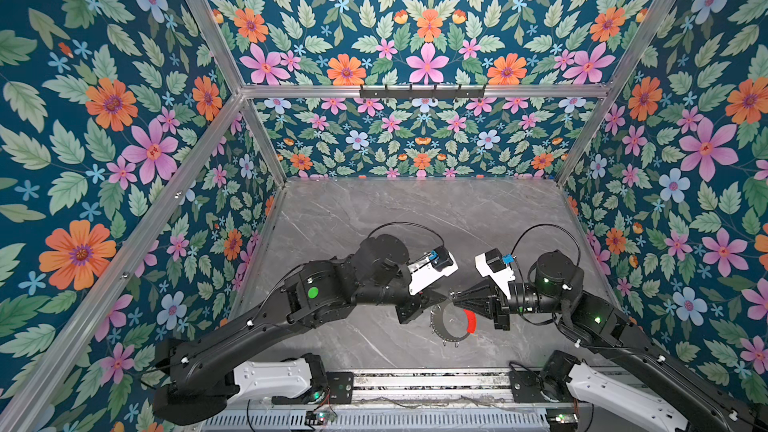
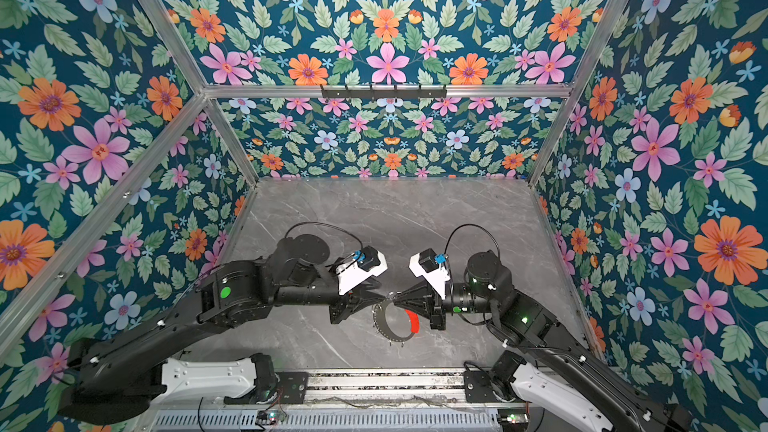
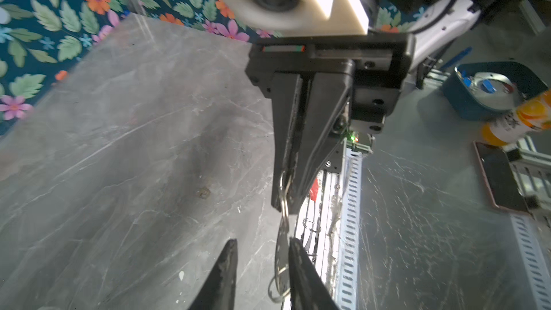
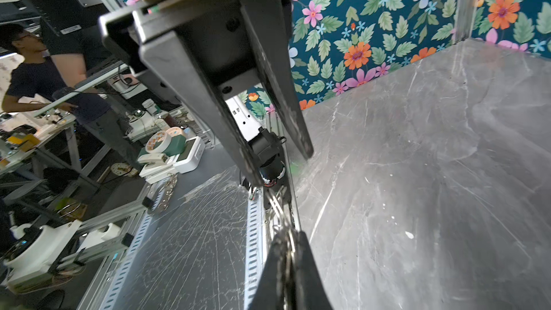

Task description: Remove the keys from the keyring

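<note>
Grey marble tabletop [image 1: 374, 222] lies between floral walls [image 1: 124, 118]. The right gripper [image 3: 287, 207] is pressed together on the split ring of a small silvery key [image 3: 281, 240]. The key reaches between the spread fingers of the left gripper [image 3: 262, 243], close beside one of them. In both top views the keyring [image 1: 451, 339] shows just beside the meeting tips, its red sleeve [image 1: 470, 321] toward the right arm.

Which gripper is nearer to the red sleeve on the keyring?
Right. The red sleeve shows just beside the right gripper; the left gripper is at the keyring's opposite side.
</note>
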Available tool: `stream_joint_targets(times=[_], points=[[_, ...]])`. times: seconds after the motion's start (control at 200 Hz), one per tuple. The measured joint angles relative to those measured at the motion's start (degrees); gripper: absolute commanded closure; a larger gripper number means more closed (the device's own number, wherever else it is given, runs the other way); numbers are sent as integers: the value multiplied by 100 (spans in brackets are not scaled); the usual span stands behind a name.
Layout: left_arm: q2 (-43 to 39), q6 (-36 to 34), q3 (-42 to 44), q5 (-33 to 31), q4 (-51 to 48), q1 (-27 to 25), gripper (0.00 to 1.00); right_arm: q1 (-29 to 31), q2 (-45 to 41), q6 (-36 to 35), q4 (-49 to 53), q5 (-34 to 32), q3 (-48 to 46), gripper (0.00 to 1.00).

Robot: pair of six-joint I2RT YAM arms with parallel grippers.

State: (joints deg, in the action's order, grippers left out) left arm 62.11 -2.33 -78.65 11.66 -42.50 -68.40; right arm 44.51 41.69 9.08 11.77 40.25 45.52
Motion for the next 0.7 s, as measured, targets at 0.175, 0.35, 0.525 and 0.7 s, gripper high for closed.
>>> stream_joint_targets(times=[0.175, 0.35, 0.525, 0.7], points=[[-492, 323, 546, -614, 789, 4, 51, 7, -28, 7, 2, -505, -15, 100], [-398, 699, 861, -1204, 1394, 4, 55, 157, 9, 44, 46, -1069, 26, 100], [-308, 944, 1021, -1335, 1893, 17, 53, 533, 85, -7, 142, -1655, 133, 100], [-227, 942, 1049, -970, 2031, 118, 59, 568, 107, -22, 210, -1971, 136, 100]])
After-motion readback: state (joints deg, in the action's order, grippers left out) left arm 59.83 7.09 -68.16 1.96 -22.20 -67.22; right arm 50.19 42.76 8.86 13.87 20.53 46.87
